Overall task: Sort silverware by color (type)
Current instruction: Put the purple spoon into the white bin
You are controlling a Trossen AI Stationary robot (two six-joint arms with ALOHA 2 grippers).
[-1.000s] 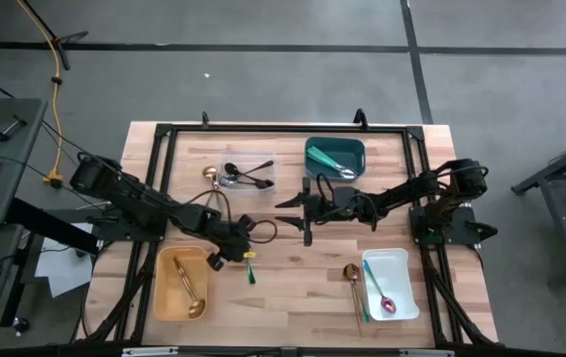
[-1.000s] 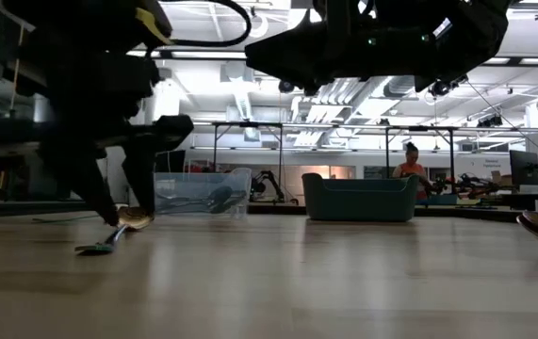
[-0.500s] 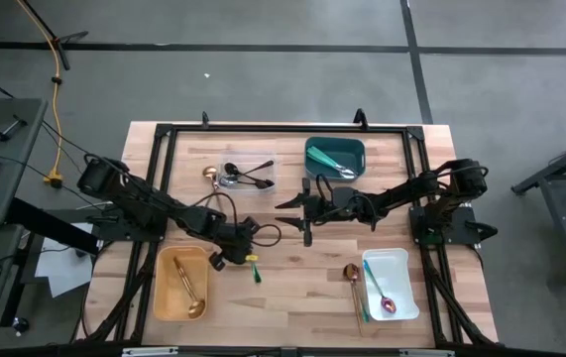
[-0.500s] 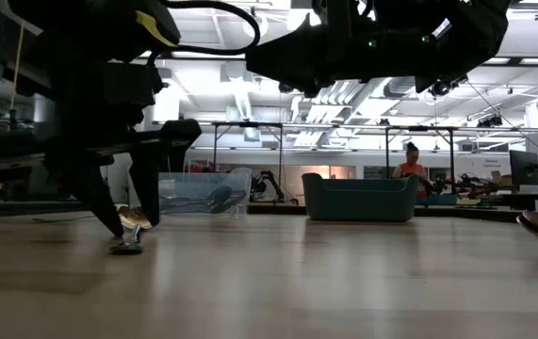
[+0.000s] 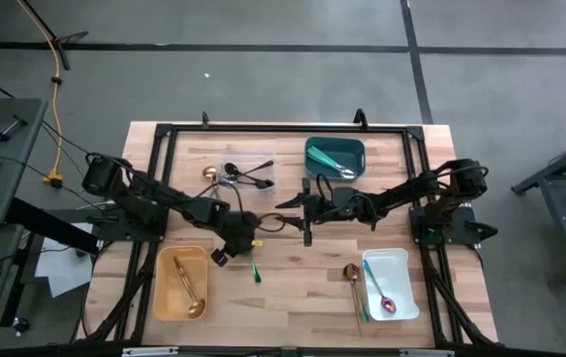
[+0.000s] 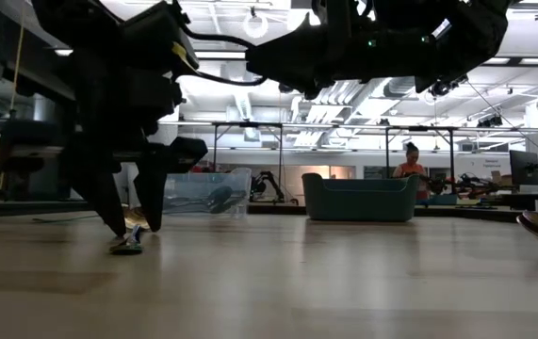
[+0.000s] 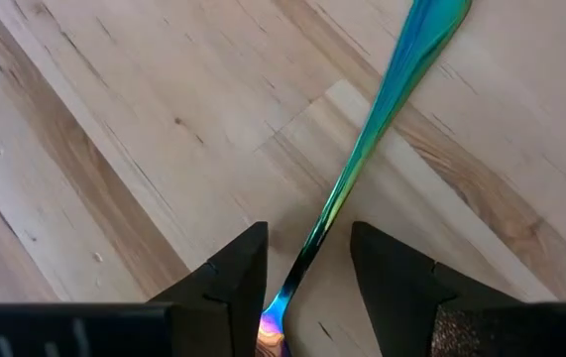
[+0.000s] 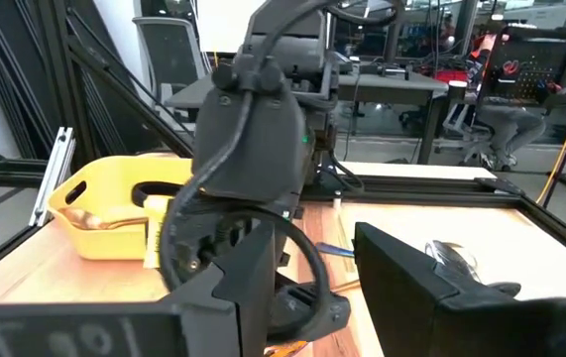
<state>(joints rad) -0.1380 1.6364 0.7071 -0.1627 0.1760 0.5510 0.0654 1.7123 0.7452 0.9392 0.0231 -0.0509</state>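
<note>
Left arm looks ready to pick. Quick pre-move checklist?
1. Left gripper straddles the iridescent teal-green slim utensil: ok.
2. Fingers open, not clamped on the utensil: ok.
3. Utensil lies flat on the light wooden table: ok.
4. Nothing else between the fingers: ok.
5. Right gripper waits mid-table, apart from the left: ok.
6. Which container takes this utensil: cannot tell.

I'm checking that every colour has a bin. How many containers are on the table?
4: clear container at back left, teal container at back right, yellow container at front left, white container at front right.
</note>
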